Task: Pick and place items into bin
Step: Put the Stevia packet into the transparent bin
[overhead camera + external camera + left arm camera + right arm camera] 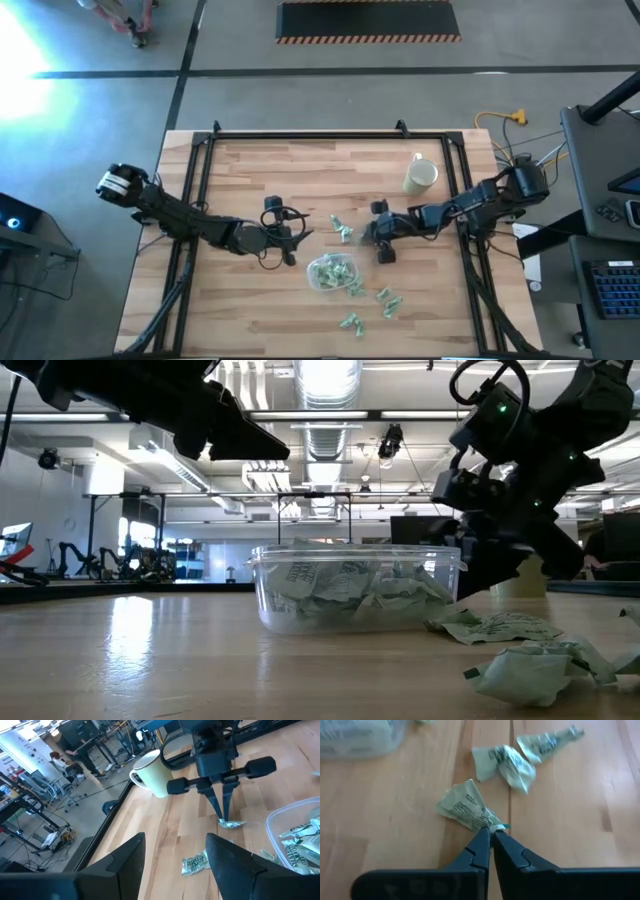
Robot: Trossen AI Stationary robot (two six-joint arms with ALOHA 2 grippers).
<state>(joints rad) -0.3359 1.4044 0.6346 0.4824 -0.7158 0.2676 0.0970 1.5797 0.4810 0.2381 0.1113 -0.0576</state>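
The clear plastic bin (330, 272) stands mid-table with several pale-green wrapped items inside. More items lie loose on the wood near it (342, 228) and toward the near edge (385, 298). My right gripper (491, 831) is down at the table just right of the bin's far side and is shut on one wrapped piece (465, 810). My left gripper (175, 852) hovers open left of the bin (298, 243), with nothing between its fingers. My right gripper pinches the twisted end (494, 825) of the wrapped piece between its two fingertips (223, 812). The fingers come slanting down from the table's right side. The rest of the piece (231, 824) lies on the wood beyond the tips.
A cream mug (420, 175) stands upright at the far right. Two more wrapped pieces (505, 762) lie just beyond the held one, and one (196, 862) lies in front of my left gripper. A black frame (300, 137) rims the table.
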